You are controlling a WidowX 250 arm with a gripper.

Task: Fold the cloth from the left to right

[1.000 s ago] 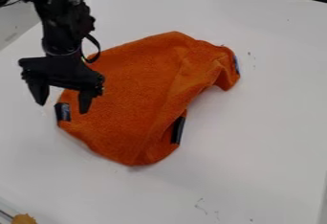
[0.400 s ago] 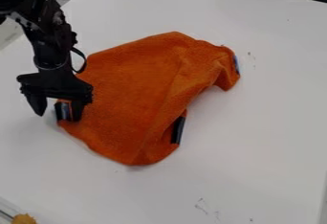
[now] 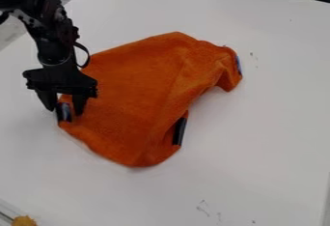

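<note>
As the claw (image 3: pixel 63 109) hangs over the left corner of the orange cloth (image 3: pixel 129 94), its two fingers stand apart, one at the outer side of the dark tag (image 3: pixel 65 112) and the other over the fabric just inside it. Whether the tips touch the cloth or sit a little above it, I cannot tell. The cloth lies spread across the middle and left of the white table (image 3: pixel 258 148), with a second dark tag (image 3: pixel 180 131) on its lower right edge and a raised, rumpled part at its far right, next to a blue tag (image 3: pixel 239 64). The step in hand looks to be gripping that left corner, and the fold itself seems wholly ahead. To do it well, the claw should keep the tagged corner centred between its fingers, go low enough to gather cloth rather than air, and close without pressing hard into the table. A bite that takes in some fabric behind the tag would probably hold better than the very edge, which could slip out. Once the corner is caught, a modest lift and a smooth sweep to the right should turn the left part over, where a low, fast pull might merely drag the whole cloth along. Laying the corner down near the right edge before letting go should keep the fold flat.
</note>
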